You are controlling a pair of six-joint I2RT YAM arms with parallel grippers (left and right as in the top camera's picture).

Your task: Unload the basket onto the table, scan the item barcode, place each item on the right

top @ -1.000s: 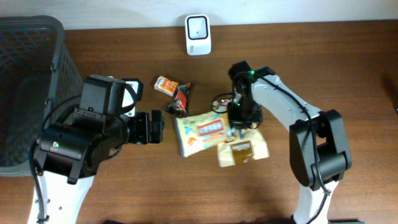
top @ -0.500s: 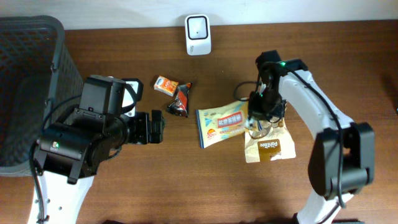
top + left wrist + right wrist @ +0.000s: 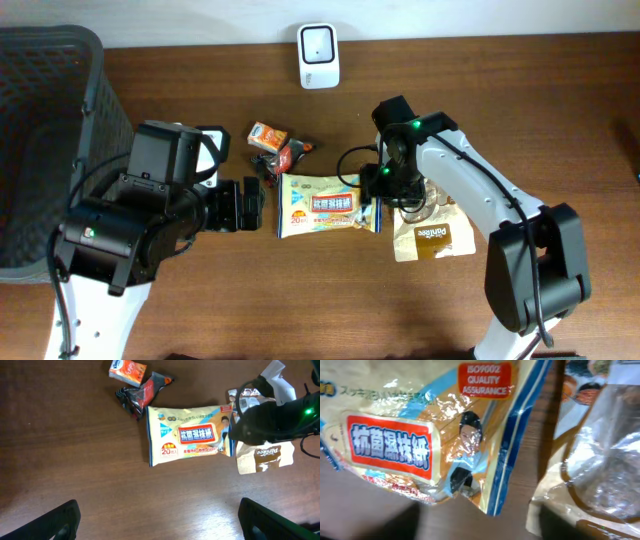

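The wipes pack [image 3: 320,204] lies flat on the table [image 3: 560,120], printed face up, so its barcode is probably underneath, hidden from the scanner [image 3: 318,42] at the far edge. The right gripper [image 3: 385,190] sits over the pack's right end, likely to lift or flip it; its jaws are apart, not pinching. The left gripper [image 3: 157,510] hangs spread wide and empty just left, perhaps ready to receive it.

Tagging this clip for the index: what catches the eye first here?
A yellow wet-wipes pack lies mid-table, the right gripper at its right end. Beyond it, a white scanner stands at the far edge; a dark basket fills the left side.
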